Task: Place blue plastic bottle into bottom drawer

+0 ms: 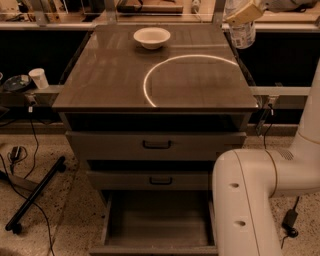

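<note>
My gripper [244, 14] is at the top right, above the right rear corner of the cabinet top, and is shut on the blue plastic bottle [243, 34]. The bottle hangs below the cream fingers [245, 12], clear with a pale label, and its upper end is cut off by the picture's top edge. The bottom drawer [155, 222] is pulled open at the bottom centre, a plain empty box far below the bottle. My white arm [250, 200] covers the drawer's right edge.
A cream bowl [152, 37] sits at the back of the cabinet top [110, 75]. The two upper drawers with dark handles [156, 144] are slightly open. A white cup [38, 78] stands on a ledge at the left. A black stand leg [35, 192] and cables lie on the floor.
</note>
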Controlling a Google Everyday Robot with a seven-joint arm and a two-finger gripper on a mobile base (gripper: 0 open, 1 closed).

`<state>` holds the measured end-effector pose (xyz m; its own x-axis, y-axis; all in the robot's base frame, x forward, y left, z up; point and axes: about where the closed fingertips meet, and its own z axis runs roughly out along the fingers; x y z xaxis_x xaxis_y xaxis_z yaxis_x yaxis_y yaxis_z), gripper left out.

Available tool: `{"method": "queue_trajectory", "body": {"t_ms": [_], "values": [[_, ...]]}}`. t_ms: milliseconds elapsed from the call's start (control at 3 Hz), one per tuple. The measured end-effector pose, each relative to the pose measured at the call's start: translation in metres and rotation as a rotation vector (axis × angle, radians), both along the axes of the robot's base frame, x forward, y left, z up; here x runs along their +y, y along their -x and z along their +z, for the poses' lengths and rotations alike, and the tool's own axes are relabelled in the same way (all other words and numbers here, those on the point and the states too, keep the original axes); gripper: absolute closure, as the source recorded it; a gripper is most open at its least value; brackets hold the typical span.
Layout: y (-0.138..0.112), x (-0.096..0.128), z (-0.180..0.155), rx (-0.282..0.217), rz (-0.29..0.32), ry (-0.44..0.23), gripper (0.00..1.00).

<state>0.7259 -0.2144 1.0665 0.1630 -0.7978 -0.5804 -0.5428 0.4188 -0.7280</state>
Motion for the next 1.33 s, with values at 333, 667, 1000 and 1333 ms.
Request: {"method": "queue_trajectory", "body": {"t_ms": [333,667,1000,1333], "values": [[0.0012,0.0039,-0.0029,0.009,0.015,-0.085,1.00],[-0.0008,0.0051,-0.0029,0.008,0.020,-0.100,1.00],[-0.0047,0.0076,-0.0032,0.007,0.028,-0.130,1.00],[0.0018,0.0030,0.0033,0.001,0.033,-0.227,1.00]]}}
